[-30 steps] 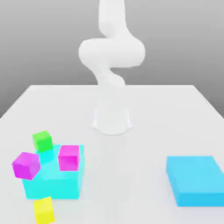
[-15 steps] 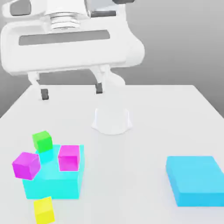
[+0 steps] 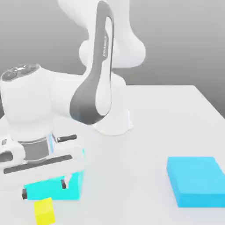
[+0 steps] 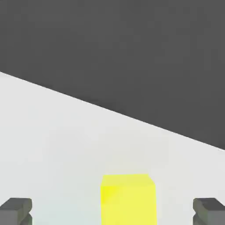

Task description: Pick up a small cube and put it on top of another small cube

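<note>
A small bright yellow cube (image 3: 45, 211) lies on the white table near its front edge, just in front of a big cyan block (image 3: 72, 186). My gripper (image 3: 44, 189) hangs open a little above the yellow cube, its two dark fingertips (image 3: 25, 193) spread wide to either side. In the hand view the yellow cube (image 4: 128, 197) sits between the fingertips (image 4: 15, 211) of the gripper (image 4: 112, 213), untouched. Any other small cube is hidden behind my hand and arm, which cover the top of the cyan block.
A second flat cyan block (image 3: 195, 180) lies at the exterior view's right front. The arm's white base (image 3: 112, 123) stands mid-table. The white table (image 3: 167, 110) stretches behind and between the two blocks.
The hand has swung down from high above the table to just over the yellow cube. It now covers the green and magenta cubes on the left cyan block. The fingers stayed open.
</note>
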{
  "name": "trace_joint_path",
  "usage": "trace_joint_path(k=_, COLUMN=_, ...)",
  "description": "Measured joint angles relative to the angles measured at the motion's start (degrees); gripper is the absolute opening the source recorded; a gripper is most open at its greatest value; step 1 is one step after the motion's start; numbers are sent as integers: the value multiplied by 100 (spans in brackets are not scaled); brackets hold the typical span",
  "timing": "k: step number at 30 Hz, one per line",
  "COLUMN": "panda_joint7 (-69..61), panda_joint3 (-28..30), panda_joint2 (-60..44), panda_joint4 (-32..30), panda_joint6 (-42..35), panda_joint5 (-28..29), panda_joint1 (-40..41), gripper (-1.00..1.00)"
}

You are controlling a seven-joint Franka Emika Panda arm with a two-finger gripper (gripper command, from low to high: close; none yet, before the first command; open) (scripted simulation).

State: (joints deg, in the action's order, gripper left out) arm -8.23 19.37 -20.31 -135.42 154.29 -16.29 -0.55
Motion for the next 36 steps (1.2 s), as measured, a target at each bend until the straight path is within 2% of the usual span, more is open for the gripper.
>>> trace_joint_path(k=3, panda_joint7=-289, panda_joint3=-358, panda_joint2=-628, panda_joint4=138, panda_joint6=452, panda_joint5=-321, panda_joint1=309, gripper=0)
trace_joint_path(k=4, panda_joint7=-361, panda_joint3=-470, panda_joint2=-794, panda_joint4=178, panda_joint6=575, panda_joint5=-412, panda_joint1=403, gripper=-100)
trace_joint_path(k=12, panda_joint7=-300, panda_joint3=-390, panda_joint2=-670, panda_joint4=145, panda_joint6=474, panda_joint5=-326, panda_joint1=342, gripper=-100)
trace_joint_path(k=20, panda_joint7=424, panda_joint3=350, panda_joint2=872, panda_joint4=-234, panda_joint6=-626, panda_joint5=655, panda_joint1=36, gripper=-100)
trace_joint_path(k=29, panda_joint7=1310, panda_joint3=646, panda_joint2=2530, panda_joint4=-692, panda_joint6=-1662, panda_joint5=1892, panda_joint1=581, gripper=-100)
trace_joint_path(k=31, panda_joint7=1321, panda_joint3=653, panda_joint2=2546, panda_joint4=-788, panda_joint6=-1580, panda_joint5=1912, panda_joint1=617, gripper=-100)
trace_joint_path(k=34, panda_joint7=1114, panda_joint3=686, panda_joint2=2120, panda_joint4=-920, panda_joint6=-1061, panda_joint5=1629, panda_joint1=562, gripper=-100)
trace_joint_path(k=35, panda_joint7=1039, panda_joint3=660, panda_joint2=1952, panda_joint4=-963, panda_joint6=-865, panda_joint5=1528, panda_joint1=582, gripper=100)
trace_joint_path(k=36, panda_joint7=1038, panda_joint3=659, panda_joint2=1952, panda_joint4=-963, panda_joint6=-865, panda_joint5=1528, panda_joint1=569, gripper=100)
